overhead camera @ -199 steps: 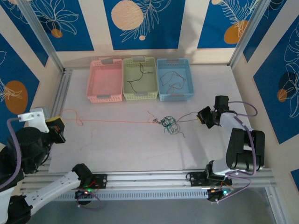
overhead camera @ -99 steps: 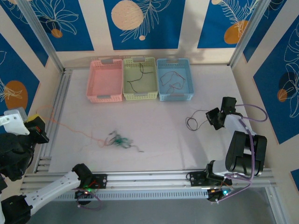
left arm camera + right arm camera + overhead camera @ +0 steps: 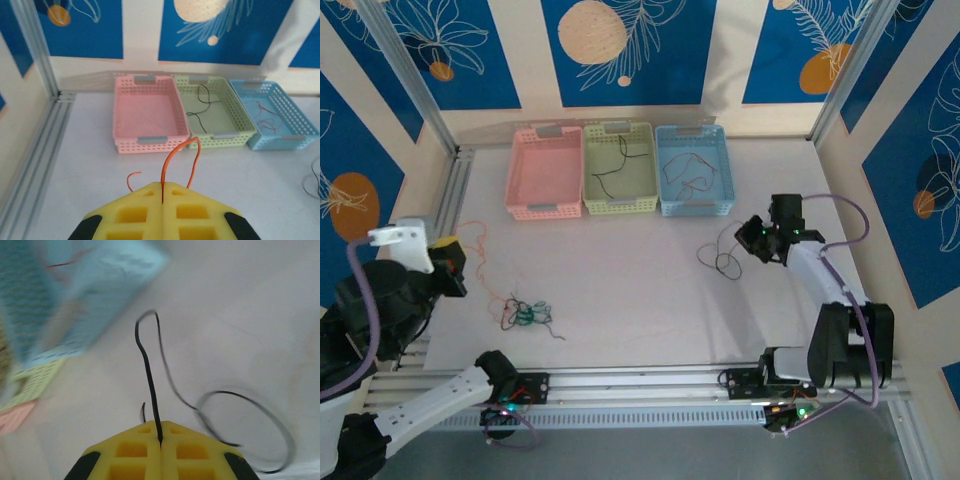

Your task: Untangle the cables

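Cables knot [image 3: 525,313] ungripped, left fingers [image 3: 130,210] pinching orange wire [image 3: 163,172], right fingers [image 3: 190,455] black wire [image 3: 151,390]

Matt yellow moulding is being shown on the pads [image 3: 135,212]. Smooth perforated plastic is being seen in the baskets [image 3: 150,141], a smooth coating on the cables [image 3: 163,172], brushed metal in the rails [image 3: 37,145], a matt finish on the table [image 3: 240,180].

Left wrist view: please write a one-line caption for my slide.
Shut left claw pinches an orange wire, three baskets beyond.
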Robot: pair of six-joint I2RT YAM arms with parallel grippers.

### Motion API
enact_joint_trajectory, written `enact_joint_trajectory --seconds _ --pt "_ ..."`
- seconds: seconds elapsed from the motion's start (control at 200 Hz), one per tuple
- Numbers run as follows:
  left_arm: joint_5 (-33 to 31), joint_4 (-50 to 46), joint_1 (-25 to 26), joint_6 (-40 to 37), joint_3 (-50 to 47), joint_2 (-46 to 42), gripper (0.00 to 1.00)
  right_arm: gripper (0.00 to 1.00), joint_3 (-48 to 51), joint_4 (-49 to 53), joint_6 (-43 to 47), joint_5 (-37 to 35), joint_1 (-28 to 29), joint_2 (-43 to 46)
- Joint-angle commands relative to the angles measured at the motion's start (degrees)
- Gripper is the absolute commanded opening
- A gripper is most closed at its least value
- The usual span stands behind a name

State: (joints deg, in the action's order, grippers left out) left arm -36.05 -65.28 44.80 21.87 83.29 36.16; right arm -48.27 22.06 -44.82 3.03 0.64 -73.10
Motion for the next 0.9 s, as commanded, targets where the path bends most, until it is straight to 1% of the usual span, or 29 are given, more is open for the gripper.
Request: enact_joint_trajectory --seconds 0.0,0.205,0.325,0.395,0.535,0.64,0.765,0.895 --pt "4.14 3.08 0.12 -0.91 -1.75 0.75 0.0 0.0 -6.64 2.54 6.36 2.4 4.84 3.62" --pt "5.74 3.64 0.12 0.27 -5.84 1.31 0.0 0.0 -18.11 5.13 13.39 2.77 15.68 4.05" --pt "5.99 3.84 0.2 0.87 -8.57 1.02 0.0 0.0 -25.2 5.12 15.99 3.58 19.33 2.32" --pt "6.26 3.84 0.17 1.36 -9.87 0.85 0.0 0.0 -30.21 5.31 16.9 3.65 20.44 0.06" --pt "6.96 4.28 0.12 2.19 -12.34 0.01 0.0 0.0 -40.92 6.2 16.78 4.32 21.2 -7.59" --pt "6.43 4.69 0.12 3.51 -13.81 -1.38 0.0 0.0 -47.78 5.1 15.91 5.13 22.02 -14.53" --pt "7.64 4.66 0.17 4.48 -14.85 -1.88 0.0 0.0 -57.54 5.84 15.06 5.4 23.01 -24.21" --pt "7.97 4.13 0.17 4.74 -15.56 -2.56 0.0 0.0 -62.32 0.75 12.5 4.89 23.83 -31.88"
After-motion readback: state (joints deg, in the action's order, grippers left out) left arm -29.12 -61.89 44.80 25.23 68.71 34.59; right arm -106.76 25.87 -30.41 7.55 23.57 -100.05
